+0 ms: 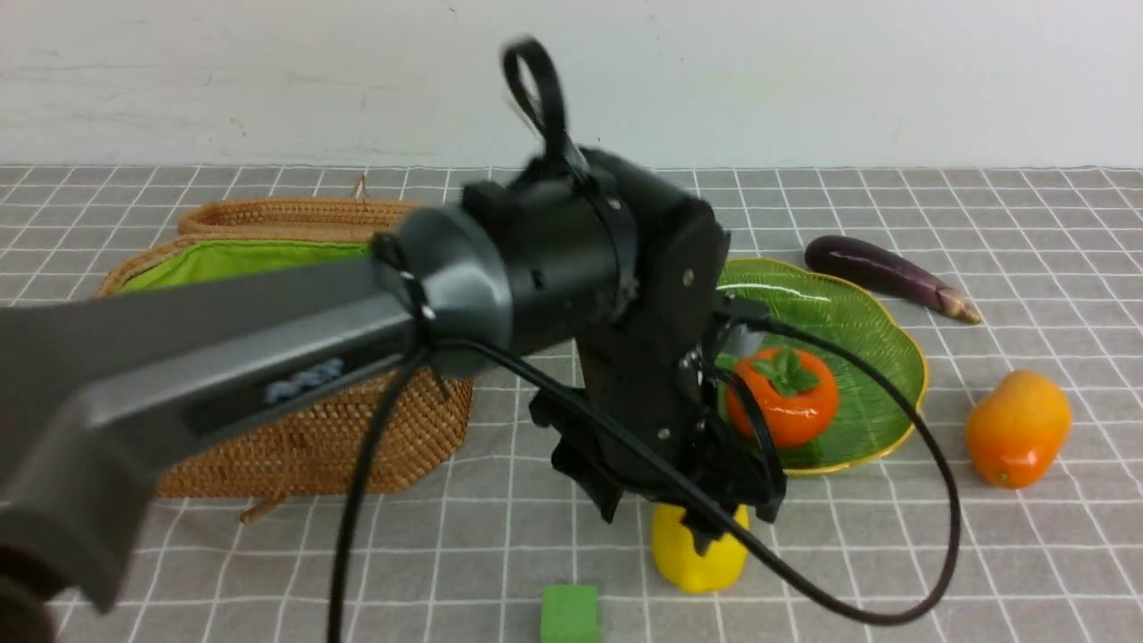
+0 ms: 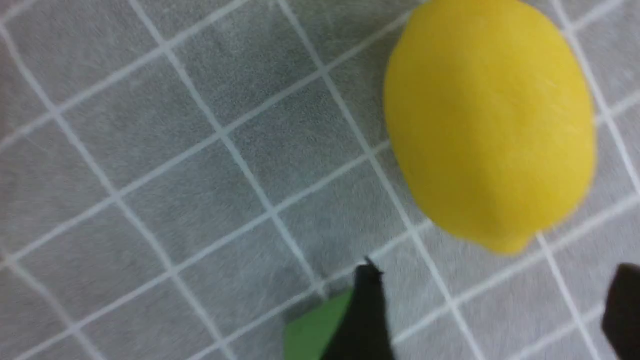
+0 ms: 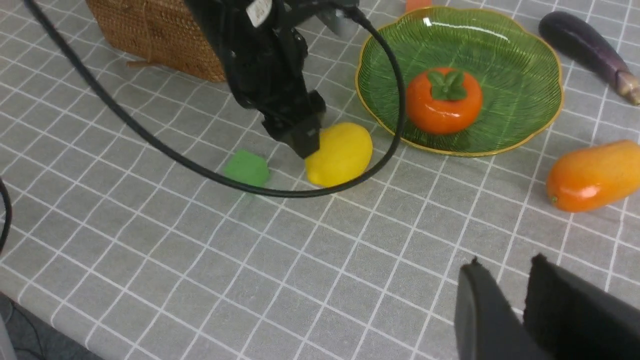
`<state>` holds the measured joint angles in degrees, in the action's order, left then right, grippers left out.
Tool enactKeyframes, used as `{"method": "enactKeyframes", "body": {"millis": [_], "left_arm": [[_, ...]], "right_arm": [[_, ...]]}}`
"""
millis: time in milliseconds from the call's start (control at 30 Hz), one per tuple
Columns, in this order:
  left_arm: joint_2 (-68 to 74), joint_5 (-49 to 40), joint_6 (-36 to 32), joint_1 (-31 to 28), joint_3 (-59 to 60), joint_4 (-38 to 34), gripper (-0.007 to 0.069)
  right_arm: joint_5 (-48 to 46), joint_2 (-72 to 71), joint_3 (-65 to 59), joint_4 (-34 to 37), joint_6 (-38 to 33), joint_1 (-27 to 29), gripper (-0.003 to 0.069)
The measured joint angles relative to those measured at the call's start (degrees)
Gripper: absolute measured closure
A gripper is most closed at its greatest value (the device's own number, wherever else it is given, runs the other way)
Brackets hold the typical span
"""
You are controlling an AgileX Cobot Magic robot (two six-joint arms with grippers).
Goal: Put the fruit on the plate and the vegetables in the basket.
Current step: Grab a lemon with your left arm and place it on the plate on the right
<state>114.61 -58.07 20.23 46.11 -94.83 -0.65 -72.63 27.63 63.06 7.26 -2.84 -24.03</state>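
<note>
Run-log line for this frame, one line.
left gripper: open, at lemon, not gripping | plate: round orange fruit on it | mango, eggplant: on table, unsorted | basket: open

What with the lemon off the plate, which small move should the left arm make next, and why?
Probably lower the left gripper around the lemon and close: its fingers stand open over the lemon, which lies outside the plate.
</note>
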Motion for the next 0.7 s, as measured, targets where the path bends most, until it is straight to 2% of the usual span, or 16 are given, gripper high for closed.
{"method": "enactKeyframes", "body": {"millis": [67,167,433,700], "left_arm": [[1.0,1.5,1.4,0.0,0.0,-0.4,-0.0030],[1.2,3.4,2.1,0.0,0.0,-1.8,-0.0042],[2.7,11.1,2.1,0.0,0.0,-2.0,-0.0041],[7.1,12.6,3.6,0.0,0.0,-1.2,-0.0027]], "right_arm": [[0.0,-0.1,0.0,0.0,0.0,0.0,0.0516],[0.0,-0.1,0.0,0.0,0.0,0.0,0.0516],[0.0,-0.2,-0.3,0.1,0.0,0.0,0.0516],[0.0,-0.2,-3.8,0.9,-0.2,0.0,0.0516]]}}
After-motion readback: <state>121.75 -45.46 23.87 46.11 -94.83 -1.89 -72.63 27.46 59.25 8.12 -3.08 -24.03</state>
